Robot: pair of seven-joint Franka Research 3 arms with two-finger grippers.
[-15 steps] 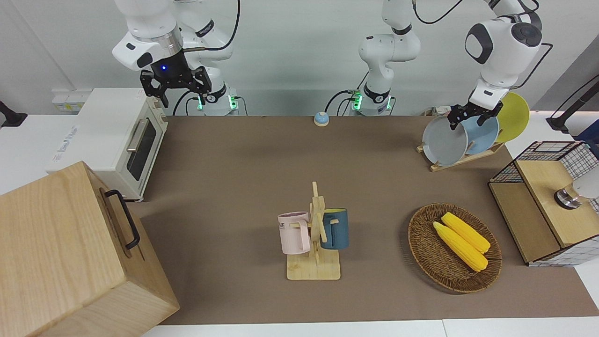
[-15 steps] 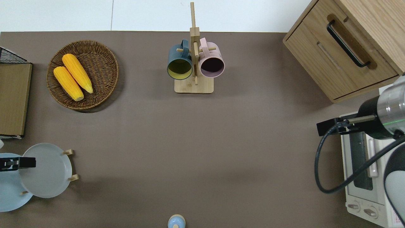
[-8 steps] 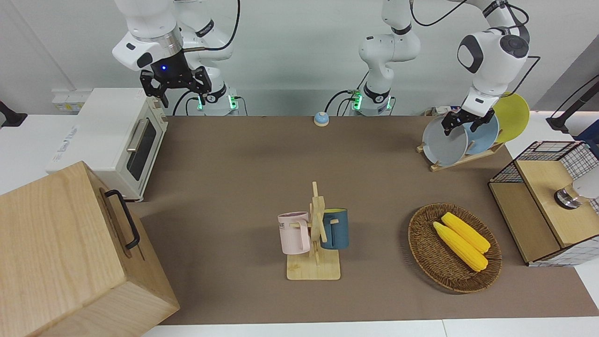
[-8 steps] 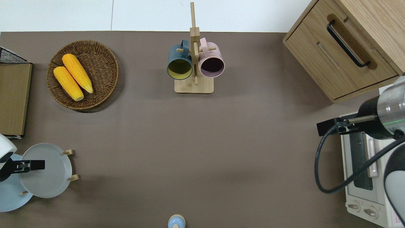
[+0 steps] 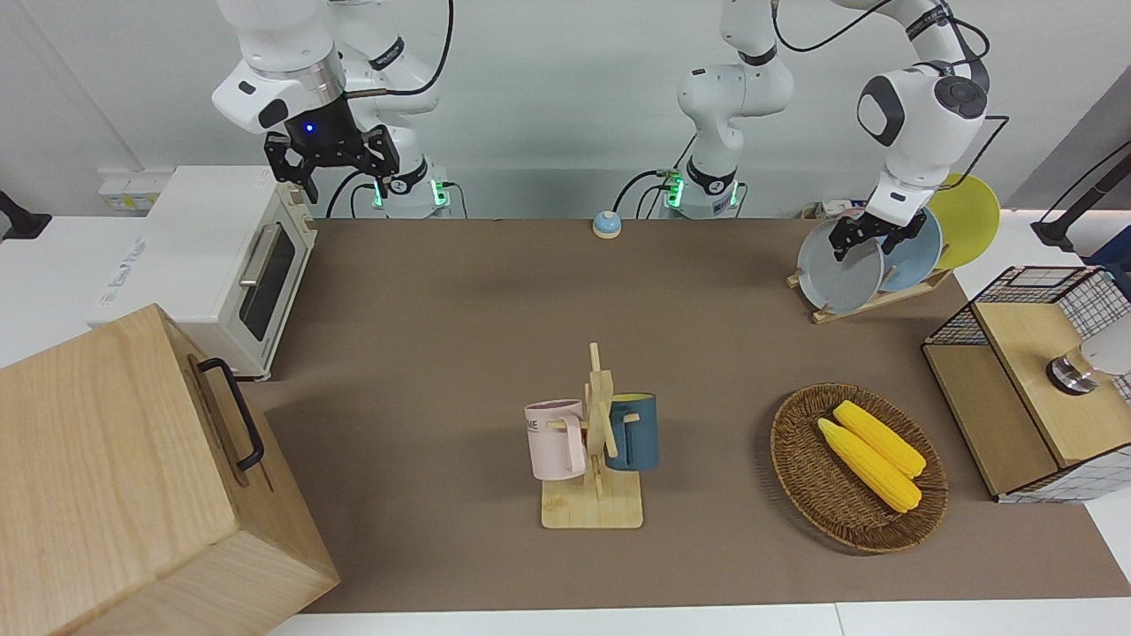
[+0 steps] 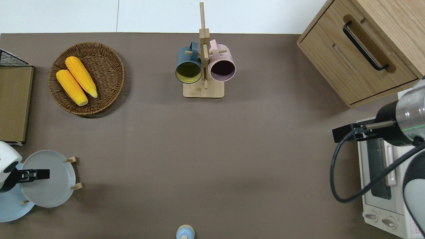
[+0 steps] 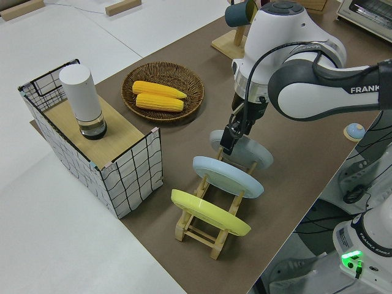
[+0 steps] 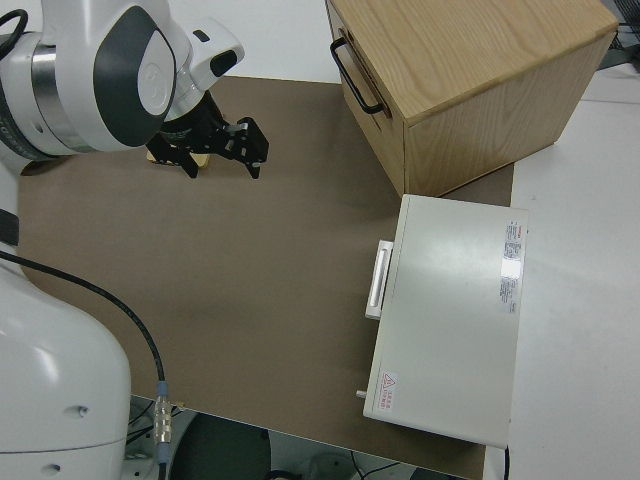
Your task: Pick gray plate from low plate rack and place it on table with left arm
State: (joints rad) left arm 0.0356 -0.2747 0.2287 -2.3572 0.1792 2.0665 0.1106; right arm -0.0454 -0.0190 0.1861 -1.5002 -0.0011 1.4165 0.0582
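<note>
brown matting covered the table (image 5: 459, 300), where the gray plate (image 5: 835, 269) leaned in the low plate rack (image 5: 870, 302) at the left arm's end. the left gripper (image 5: 867, 235) straddled its top rim, though whether the fingers had pinched it i cannot tell. a firm pinch and a lift along the plate's lean looked wise, sparing the sky-blue plate (image 5: 914, 256) just beside; the right arm was parked.

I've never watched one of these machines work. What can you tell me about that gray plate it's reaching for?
The gray plate is round, plain light blue-gray, with a shallow raised rim. It stands tilted in the end slot of the low plate rack, leaning beside a sky-blue plate. The left gripper is at its upper rim; whether it grips yet is unclear.
</note>
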